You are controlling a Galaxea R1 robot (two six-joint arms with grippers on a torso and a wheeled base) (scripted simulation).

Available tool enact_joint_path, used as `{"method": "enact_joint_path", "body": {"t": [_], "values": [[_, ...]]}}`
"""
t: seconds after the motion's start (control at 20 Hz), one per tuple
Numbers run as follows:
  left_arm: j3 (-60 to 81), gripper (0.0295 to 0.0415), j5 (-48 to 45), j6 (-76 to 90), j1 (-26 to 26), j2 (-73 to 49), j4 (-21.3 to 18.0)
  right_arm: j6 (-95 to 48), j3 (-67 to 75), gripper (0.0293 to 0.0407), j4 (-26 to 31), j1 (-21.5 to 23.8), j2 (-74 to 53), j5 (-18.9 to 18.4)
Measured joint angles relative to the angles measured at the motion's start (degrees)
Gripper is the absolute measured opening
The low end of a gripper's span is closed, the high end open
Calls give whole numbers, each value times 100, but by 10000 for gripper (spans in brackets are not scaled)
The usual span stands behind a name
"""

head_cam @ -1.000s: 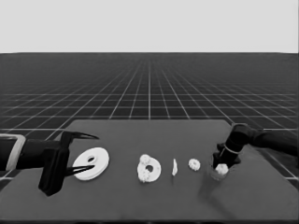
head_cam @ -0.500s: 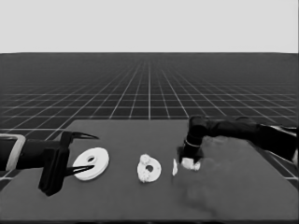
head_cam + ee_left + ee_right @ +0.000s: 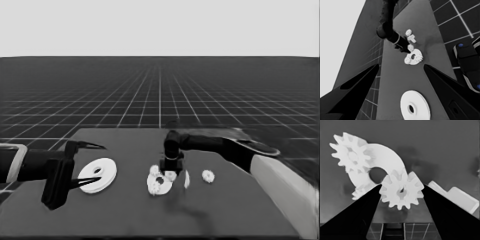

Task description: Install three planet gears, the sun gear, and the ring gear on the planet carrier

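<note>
- Right claw (image 3: 401, 192): your black fingers are clamped on a small white toothed gear (image 3: 402, 190), held over the smaller flat white round part (image 3: 159, 183) at mid-bench.
- Seated: two gears (image 3: 351, 155) show on that part; a third spot looks free.
- Risk: release it tilted and its teeth may ride onto a neighbour.
- Hidden: any peg beneath the held gear.
- Left claw (image 3: 82, 165): fingers apart, parked over the larger thick-edged white round part (image 3: 97, 175).
</note>
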Motion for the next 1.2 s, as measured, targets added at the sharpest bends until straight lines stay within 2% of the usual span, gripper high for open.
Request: {"method": "enact_joint_path", "body": {"t": [0.1, 0.4, 0.45, 0.5, 0.55, 0.65, 0.9, 1.05, 1.2], "values": [[0, 385, 0, 0, 0, 0, 0, -103, -183, 313, -179, -206, 54, 88], [0, 385, 0, 0, 0, 0, 0, -157, -282, 312, -267, -295, 85, 139], [0, 385, 0, 0, 0, 0, 0, -158, -284, 344, -268, -296, 85, 140], [0, 385, 0, 0, 0, 0, 0, -158, -285, 372, -269, -296, 86, 140], [0, 385, 0, 0, 0, 0, 0, -158, -285, 381, -270, -297, 86, 141], [0, 385, 0, 0, 0, 0, 0, -158, -286, 384, -270, -297, 86, 141], [0, 385, 0, 0, 0, 0, 0, -158, -286, 385, -271, -297, 86, 141], [0, 385, 0, 0, 0, 0, 0, 157, 246, 385, 374, 400, -64, -135], [0, 385, 0, 0, 0, 0, 0, 187, 293, 385, 525, 555, -74, -168]]}}
